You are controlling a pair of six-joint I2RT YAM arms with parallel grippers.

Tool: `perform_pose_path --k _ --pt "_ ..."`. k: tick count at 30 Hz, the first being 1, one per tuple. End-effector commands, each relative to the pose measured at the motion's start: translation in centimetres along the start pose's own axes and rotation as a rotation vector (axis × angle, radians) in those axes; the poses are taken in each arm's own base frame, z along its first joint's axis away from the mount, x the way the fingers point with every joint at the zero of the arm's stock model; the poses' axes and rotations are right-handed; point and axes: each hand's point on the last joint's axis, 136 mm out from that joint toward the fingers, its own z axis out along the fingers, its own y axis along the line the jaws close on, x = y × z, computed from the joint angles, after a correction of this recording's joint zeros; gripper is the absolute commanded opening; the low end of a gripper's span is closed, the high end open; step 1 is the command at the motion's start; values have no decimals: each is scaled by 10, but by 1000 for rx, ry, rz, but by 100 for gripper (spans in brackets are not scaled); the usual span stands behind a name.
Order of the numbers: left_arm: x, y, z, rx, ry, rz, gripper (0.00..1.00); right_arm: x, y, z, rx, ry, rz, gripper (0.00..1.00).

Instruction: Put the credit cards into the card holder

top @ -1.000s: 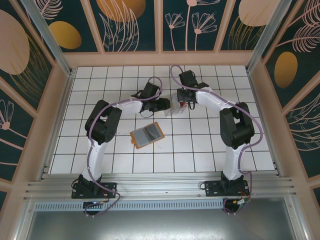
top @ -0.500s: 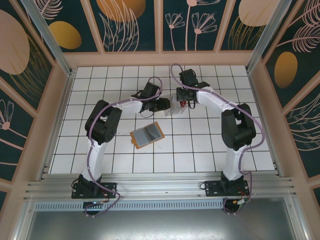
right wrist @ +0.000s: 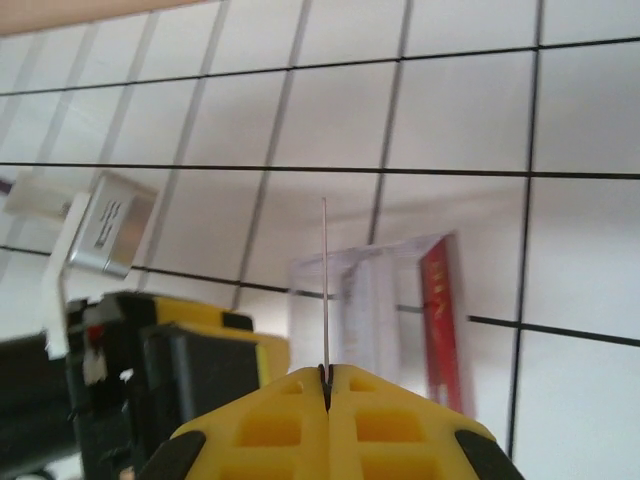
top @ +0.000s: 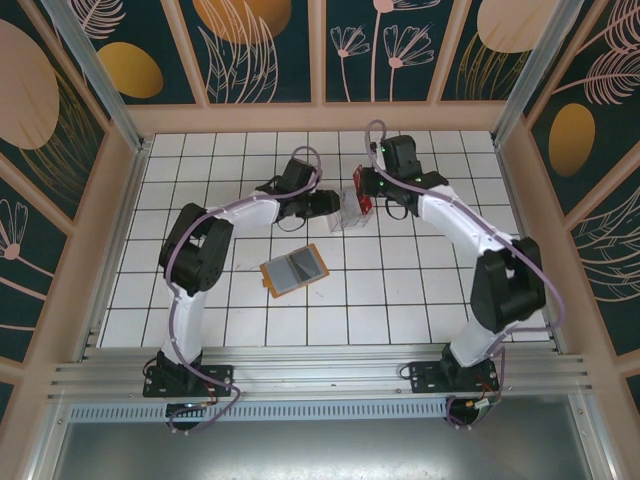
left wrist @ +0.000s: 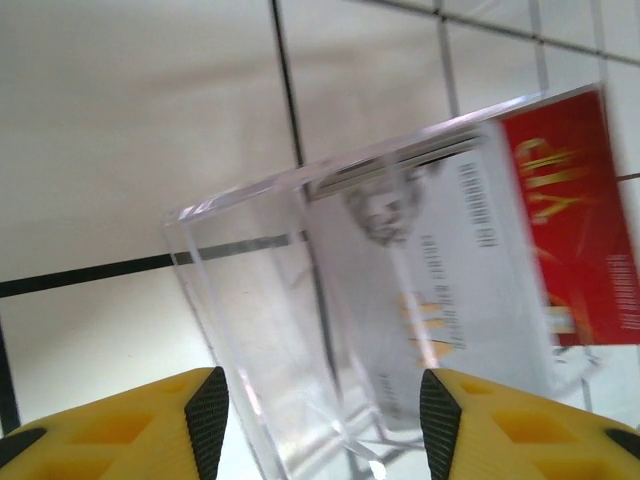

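Far centre of the bench (top: 420,290), your two end effectors sit close together over the white tiles. Your left end effector (left wrist: 323,405) has its fingers (left wrist: 207,410) on either side of the near end of a clear case (left wrist: 260,300). As far as you can judge, it is not clamped on the case, which sits at a tilt. A red credit card (left wrist: 575,220) sticks partway out of the case's far end, and blurred print shows through the plastic. Your right end effector (right wrist: 325,378) has its fingers pressed together on a second credit card (right wrist: 324,280), seen edge-on as a thin upright line just beside the case. The card holder (top: 293,269) lies open on the bench, grey lining up, nearer the arm bases and well apart from both end effectors.
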Motion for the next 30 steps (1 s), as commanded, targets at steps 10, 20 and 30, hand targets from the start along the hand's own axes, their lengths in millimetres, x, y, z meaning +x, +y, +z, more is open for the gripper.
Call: perform_pose_path --k 10,20,30 --pt "30 21 -112 -123 -146 7 55 99 74 -6 -516 133 179 8" --pt "131 106 -152 -318 -61 -121 49 180 116 30 -588 268 206 8" --pt "180 152 -143 -405 22 -181 31 206 121 58 -607 347 205 8"
